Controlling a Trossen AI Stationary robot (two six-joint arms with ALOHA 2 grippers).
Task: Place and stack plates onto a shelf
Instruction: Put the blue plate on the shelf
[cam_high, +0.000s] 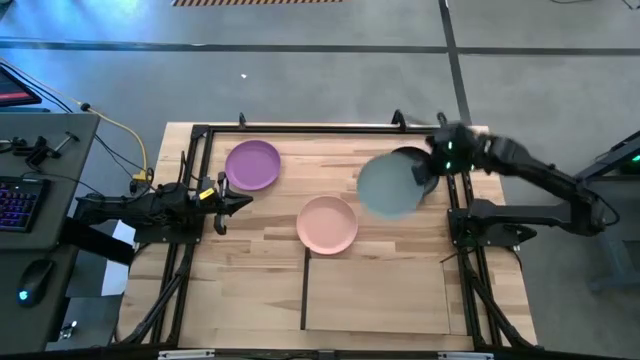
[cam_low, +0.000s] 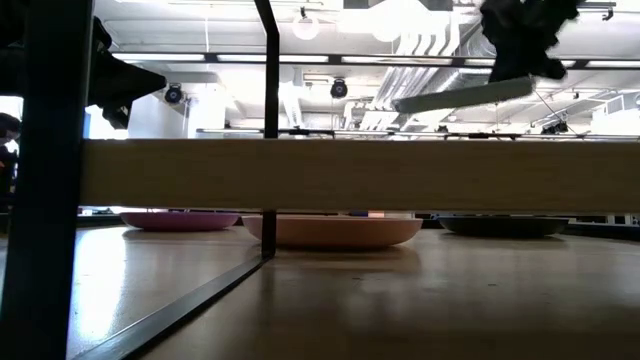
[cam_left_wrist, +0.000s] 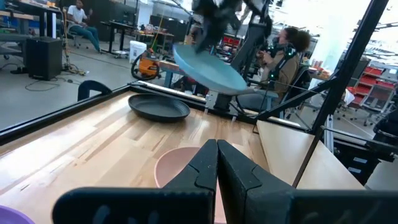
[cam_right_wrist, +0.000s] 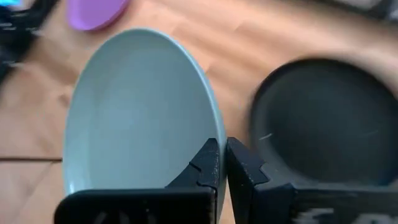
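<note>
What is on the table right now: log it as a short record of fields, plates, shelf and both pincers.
held plate: pale blue-green plate, lifted off the table, tilted
right pincer: shut on that plate's rim
left pincer: shut, empty, at the table's left side
black plate: on the table, under the right arm
pink plate: on the table, centre
purple plate: on the table, far left
shelf: bare

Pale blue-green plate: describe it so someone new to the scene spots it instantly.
Start at the butcher-block table and go to its far right corner, where the right arm reaches in. The pale blue-green plate hangs there in the air, tilted, pinched at its rim by the right pincer, partly over the black plate. It is the only plate off the table; the pink plate and purple plate lie flat.
</note>
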